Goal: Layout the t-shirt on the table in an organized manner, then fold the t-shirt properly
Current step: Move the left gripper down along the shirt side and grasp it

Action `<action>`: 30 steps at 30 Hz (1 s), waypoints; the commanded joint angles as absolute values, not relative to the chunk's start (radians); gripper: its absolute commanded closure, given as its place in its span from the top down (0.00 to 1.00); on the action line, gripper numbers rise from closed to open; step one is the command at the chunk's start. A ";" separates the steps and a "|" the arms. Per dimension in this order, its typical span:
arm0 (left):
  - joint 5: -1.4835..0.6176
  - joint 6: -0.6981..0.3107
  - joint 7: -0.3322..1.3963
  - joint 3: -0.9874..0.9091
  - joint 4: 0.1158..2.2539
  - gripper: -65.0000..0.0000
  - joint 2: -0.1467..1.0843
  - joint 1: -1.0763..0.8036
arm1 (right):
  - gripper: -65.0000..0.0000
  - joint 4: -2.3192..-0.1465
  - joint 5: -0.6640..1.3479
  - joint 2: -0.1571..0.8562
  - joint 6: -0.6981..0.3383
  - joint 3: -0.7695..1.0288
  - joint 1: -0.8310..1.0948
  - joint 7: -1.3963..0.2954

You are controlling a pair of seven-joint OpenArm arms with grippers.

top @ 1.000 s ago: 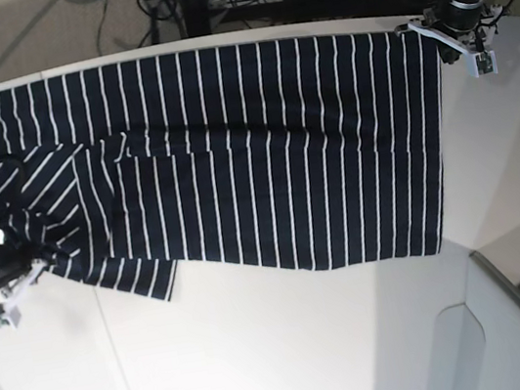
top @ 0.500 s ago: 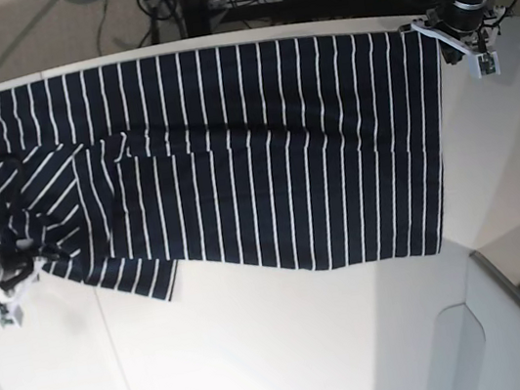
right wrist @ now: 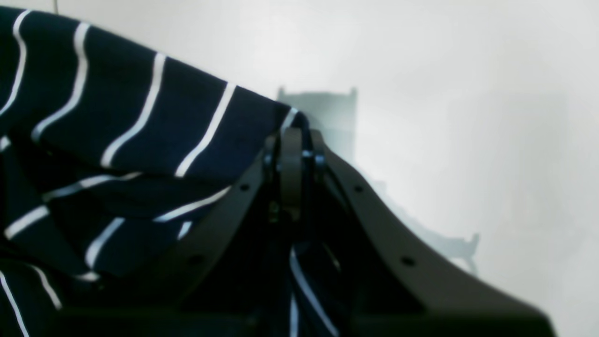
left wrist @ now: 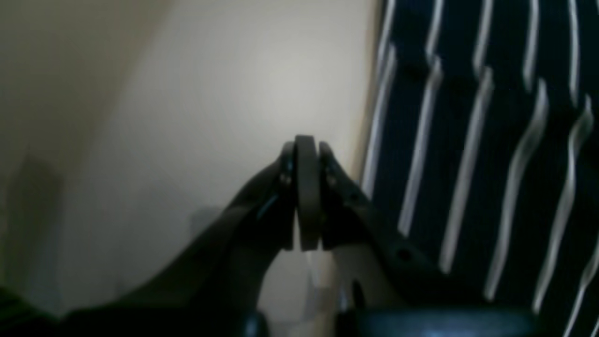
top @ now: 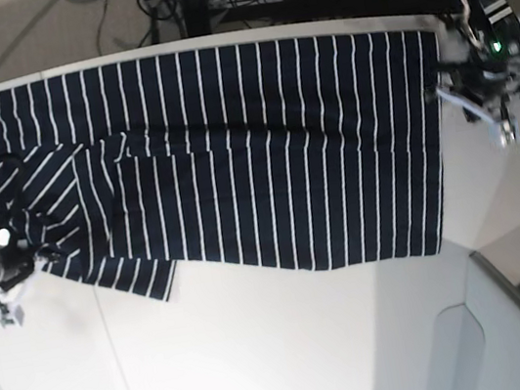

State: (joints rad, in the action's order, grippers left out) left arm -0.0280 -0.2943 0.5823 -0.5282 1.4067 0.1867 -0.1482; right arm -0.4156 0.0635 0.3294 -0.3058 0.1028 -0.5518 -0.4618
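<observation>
So the t-shirt (top: 235,159) is spread out pretty flat across the far half of the table (top: 265,352), stripes running front to back, with its top edge sitting right along the table's far rim. The end toward 9 o'clock is messier: there's a folded-over bit where the stripes go diagonal, and a little flap of cloth pokes out toward 7 o'clock. The right gripper (right wrist: 291,140) is down at that bunched end, around 9 o'clock in the base view, and its wrist cam shows the jaws pinched tight on the shirt's edge, striped fabric draped over and beside them. The left gripper (left wrist: 306,154) is over at about 2 o'clock, just beside the shirt's other end; its jaws are clamped together with nothing between them, hovering over bare table with the striped edge right next to it. Left wrist view is pretty blurry, though.
</observation>
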 commanded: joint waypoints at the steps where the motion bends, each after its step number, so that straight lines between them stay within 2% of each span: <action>1: -0.038 -0.292 0.587 -0.535 1.382 0.00 0.208 -0.085 | 0.00 -0.447 0.061 0.343 -0.303 0.105 -0.579 -0.452; 7: -0.031 -0.292 0.604 -0.529 1.112 0.02 0.237 0.143 | 0.00 -0.467 0.061 0.340 -0.305 0.101 -0.559 -0.453; 10: -0.036 -0.292 0.601 -0.527 1.058 0.43 0.237 0.173 | 0.00 -0.467 0.061 0.340 -0.305 0.099 -0.558 -0.453; 11: -0.039 -0.292 0.599 -0.527 1.047 0.54 0.237 0.176 | 0.00 -0.467 0.061 0.340 -0.305 0.099 -0.558 -0.453; 13: -0.041 -0.292 0.578 -0.524 1.030 0.70 0.231 0.188 | 0.00 -0.467 0.061 0.341 -0.305 0.099 -0.558 -0.453; 14: -0.039 -0.292 0.559 -0.509 1.020 0.72 0.231 0.194 | 0.00 -0.467 0.061 0.341 -0.305 0.099 -0.558 -0.453; 19: -0.042 -0.292 0.486 -0.384 0.900 0.68 0.234 0.249 | 0.00 -0.467 0.061 0.341 -0.305 0.099 -0.558 -0.453; 25: -0.033 -0.292 0.452 -0.366 0.740 0.56 0.234 0.338 | 0.00 -0.467 0.061 0.341 -0.305 0.099 -0.558 -0.453; 26: -0.033 -0.292 0.444 -0.366 0.728 0.53 0.232 0.343 | 0.00 -0.467 0.061 0.341 -0.305 0.097 -0.558 -0.453; 28: -0.033 -0.292 0.435 -0.366 0.716 0.38 0.231 0.346 | 0.00 -0.467 0.061 0.344 -0.305 0.097 -0.558 -0.453; 30: -0.033 -0.292 0.433 -0.366 0.717 0.12 0.231 0.346 | 0.00 -0.467 0.061 0.346 -0.305 0.097 -0.558 -0.453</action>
